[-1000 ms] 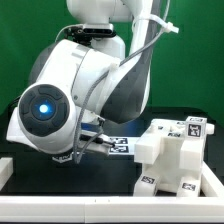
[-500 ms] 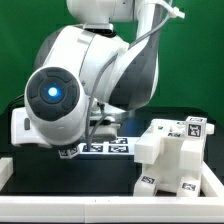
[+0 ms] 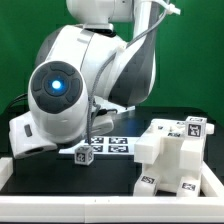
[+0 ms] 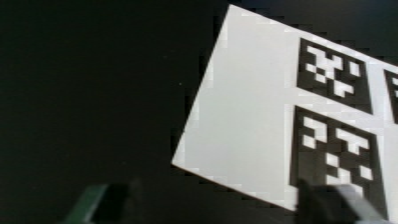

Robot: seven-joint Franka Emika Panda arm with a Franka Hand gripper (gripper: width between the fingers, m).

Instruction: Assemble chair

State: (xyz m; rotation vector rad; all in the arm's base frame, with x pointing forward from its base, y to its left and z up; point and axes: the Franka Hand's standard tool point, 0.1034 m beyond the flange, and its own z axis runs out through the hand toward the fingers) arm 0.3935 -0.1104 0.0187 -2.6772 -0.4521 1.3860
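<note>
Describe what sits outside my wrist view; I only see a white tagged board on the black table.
Observer: A blocky white chair assembly stands at the exterior view's right, apart from the arm.
Operator: Report anything nearer the arm.
Observer: A small tagged white piece sits on the table below the arm, beside the marker board.
Operator: Check the other side.
Observer: A white frame rail shows at the exterior view's left, cut off by the picture's edge.

White chair (image 3: 172, 152), black-and-white tags (image 3: 192, 127)
</note>
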